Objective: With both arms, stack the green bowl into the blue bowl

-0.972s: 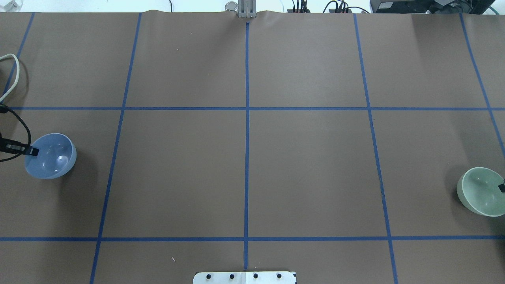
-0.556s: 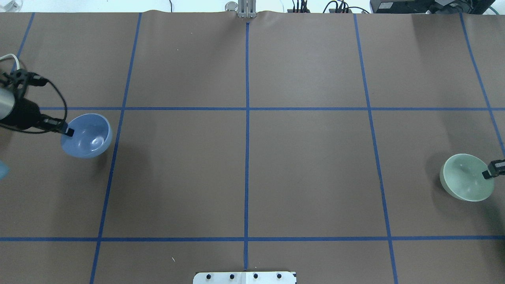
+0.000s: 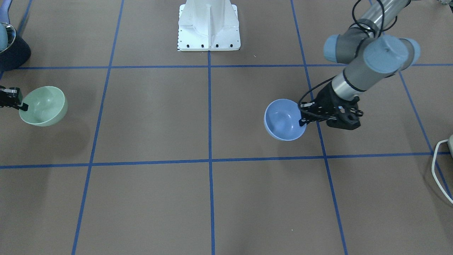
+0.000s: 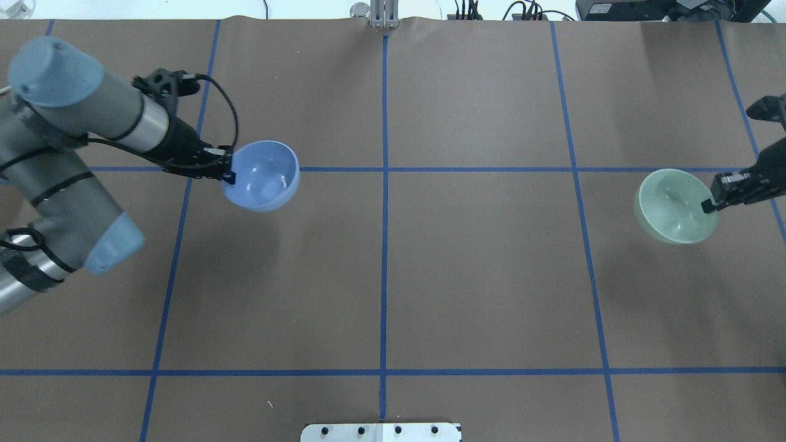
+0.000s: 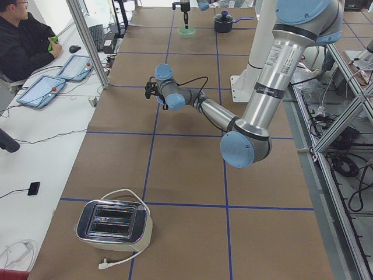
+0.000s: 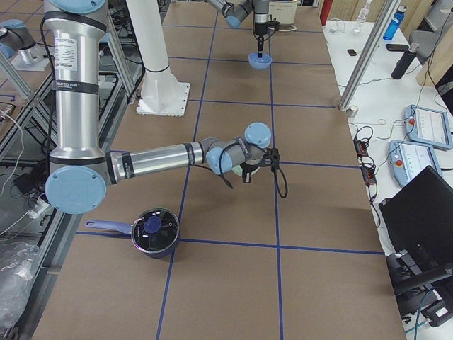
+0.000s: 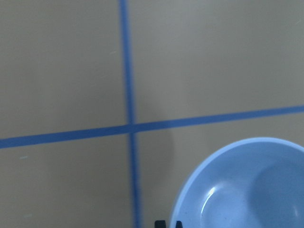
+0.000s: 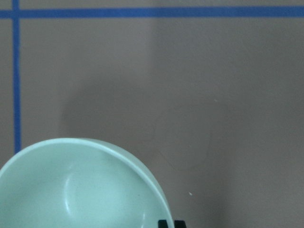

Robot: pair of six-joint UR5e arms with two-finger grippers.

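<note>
My left gripper [image 4: 228, 175] is shut on the near-left rim of the blue bowl [image 4: 261, 176] and holds it above the table, left of centre. The blue bowl also shows in the front view [image 3: 285, 119] and the left wrist view [image 7: 247, 190]. My right gripper [image 4: 709, 205] is shut on the right rim of the green bowl [image 4: 674, 206] and holds it above the table at the far right. The green bowl also shows in the front view [image 3: 44, 106] and the right wrist view [image 8: 80, 190]. The bowls are far apart, both mouth up and slightly tilted.
The white pedestal base [image 3: 208, 28] stands at the robot's edge of the table. A toaster [image 5: 113, 224] with a white cable [image 3: 442, 170] sits at the table's left end. A black pot [image 6: 154, 232] sits at the right end. Blue tape lines grid the brown table [image 4: 479, 270].
My left arm has carried the blue bowl toward the table's centre and farther from the robot. My right arm has carried the green bowl inward and farther out too.
</note>
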